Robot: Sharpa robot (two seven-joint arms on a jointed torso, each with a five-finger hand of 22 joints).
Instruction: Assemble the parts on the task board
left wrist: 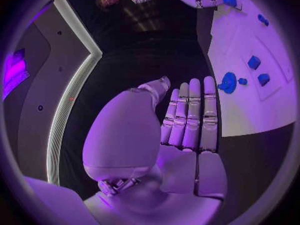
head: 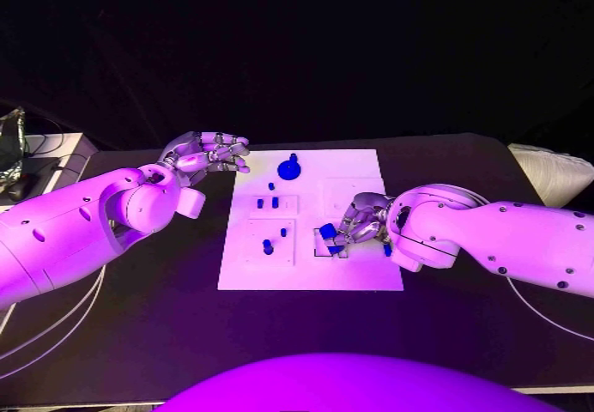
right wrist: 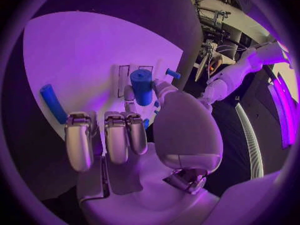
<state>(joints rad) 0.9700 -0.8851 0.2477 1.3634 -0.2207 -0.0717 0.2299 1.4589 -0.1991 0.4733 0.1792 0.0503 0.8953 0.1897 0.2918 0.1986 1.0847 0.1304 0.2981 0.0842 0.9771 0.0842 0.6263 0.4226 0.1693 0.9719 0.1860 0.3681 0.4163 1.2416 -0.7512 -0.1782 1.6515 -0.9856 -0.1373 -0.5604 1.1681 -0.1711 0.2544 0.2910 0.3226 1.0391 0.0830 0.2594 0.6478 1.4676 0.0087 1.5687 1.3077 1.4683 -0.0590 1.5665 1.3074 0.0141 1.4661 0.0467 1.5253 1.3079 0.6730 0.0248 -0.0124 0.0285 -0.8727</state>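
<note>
While my right hand (head: 353, 225) hovers low over the near right part of the white board (head: 310, 275), it pinches a short blue cylinder (right wrist: 142, 85) between thumb and a finger. My wrist camera shows the other fingers curled in short of it. I judge this to be the placing step, with the cylinder being brought to a black outline on the board.

As I see it, the main risk is a skewed placement. If the cylinder meets the board tilted, it could topple or slip out of so light a pinch. A slip could also knock the loose blue bar (right wrist: 53, 103) that lies flat on the board just beside my fingers. Pressing hard while off-centre could shift the whole board.

My left hand (head: 208, 154) is well apart from this work, raised at the board's far left corner. Its fingers are partly curled and it holds nothing.

A round blue disc (head: 288, 168) sits at the far edge of the board. Several small blue pegs (head: 268, 202) stand in the left half, between my two hands.
</note>
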